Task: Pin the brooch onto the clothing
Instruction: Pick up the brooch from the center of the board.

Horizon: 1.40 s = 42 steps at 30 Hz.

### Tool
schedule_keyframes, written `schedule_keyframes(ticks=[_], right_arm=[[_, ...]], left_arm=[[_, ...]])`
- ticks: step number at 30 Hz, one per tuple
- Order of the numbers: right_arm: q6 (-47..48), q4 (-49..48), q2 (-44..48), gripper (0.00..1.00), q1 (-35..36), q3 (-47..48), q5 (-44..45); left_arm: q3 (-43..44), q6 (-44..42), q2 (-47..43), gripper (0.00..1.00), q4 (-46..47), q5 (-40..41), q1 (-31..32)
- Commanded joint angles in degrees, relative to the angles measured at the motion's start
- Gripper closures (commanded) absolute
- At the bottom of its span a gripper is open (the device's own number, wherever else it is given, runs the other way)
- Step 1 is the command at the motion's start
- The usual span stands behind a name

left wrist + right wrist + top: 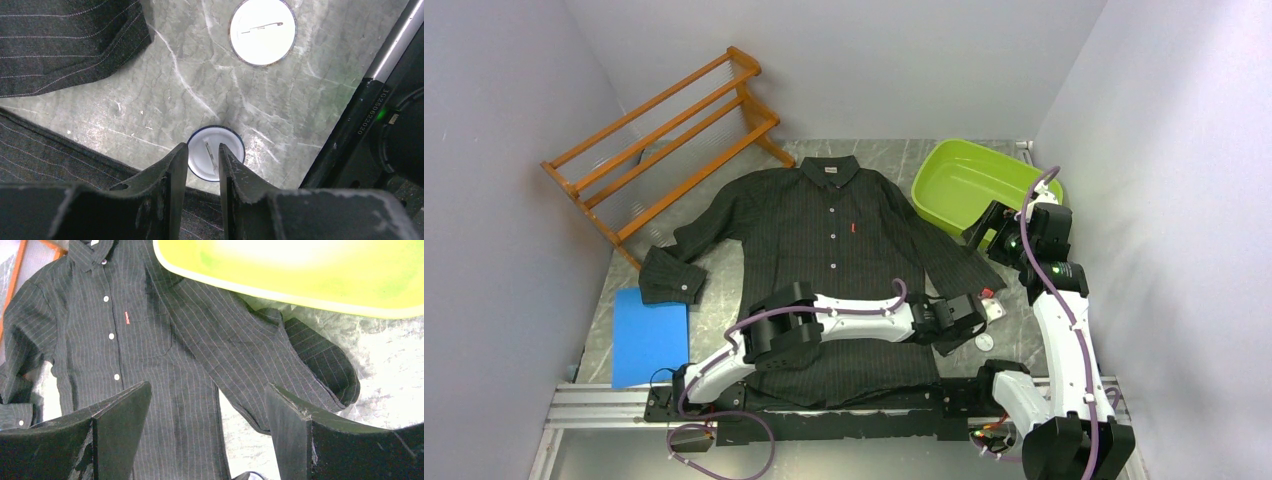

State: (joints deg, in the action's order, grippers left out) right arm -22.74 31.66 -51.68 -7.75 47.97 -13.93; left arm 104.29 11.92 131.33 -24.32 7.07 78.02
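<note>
Hovering over the brooch [212, 152] w/ left gripper [201, 150] ajar, right gripper [208, 387] spread, both empty, we've pinned nothing to the clothing [834, 240] yet.

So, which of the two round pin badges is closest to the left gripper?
The near badge, framed by the left gripper; the other badge lies farther off.
</note>
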Motion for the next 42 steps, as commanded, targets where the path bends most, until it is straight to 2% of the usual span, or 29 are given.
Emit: schedule_keyframes(ticks=[1,4,14,25,29,32,34,42], right_arm=[[-0.2,-0.7,1.0,0.13,-0.2,2.0,0.7],[-0.1,-0.7,0.9,0.13,-0.2,2.0,0.7],[0.0,-0.8,1.0,0.13,-0.2,1.8,0.7],[0.1,-0.9,1.0,0.13,-0.2,1.7,0.3],[0.1,-1.0,0.9,0.13,-0.2,1.6,0.1],[0.1,-1.0,1.0,0.13,-0.1,1.6,0.2],[0.1,-1.1,0.9,0.13,-0.2,1.6,0.1],[0.1,-0.3,0.7,0.13,-0.2,3.3,-0.8]], left_arm=[[2.8,0.2,0.2,0.65,-0.5,1.6,1.0],[3.1,-0.4,0.2,0.61,-0.7,3.1,1.4],[3.4,-1.4,1.4,0.68,-0.1,2.5,2.0],[4.3,-0.8,3.3,0.68,-0.4,3.2,1.9],[4.8,-0.6,3.9,0.78,-0.7,2.4,1.8],[4.1,-1.1,3.7,0.92,-0.6,1.2,1.7],[3.2,-1.3,3.3,0.97,0.1,-0.2,1.4],[-0.3,-2.5,-1.2,0.97,5.0,-0.1,1.1]])
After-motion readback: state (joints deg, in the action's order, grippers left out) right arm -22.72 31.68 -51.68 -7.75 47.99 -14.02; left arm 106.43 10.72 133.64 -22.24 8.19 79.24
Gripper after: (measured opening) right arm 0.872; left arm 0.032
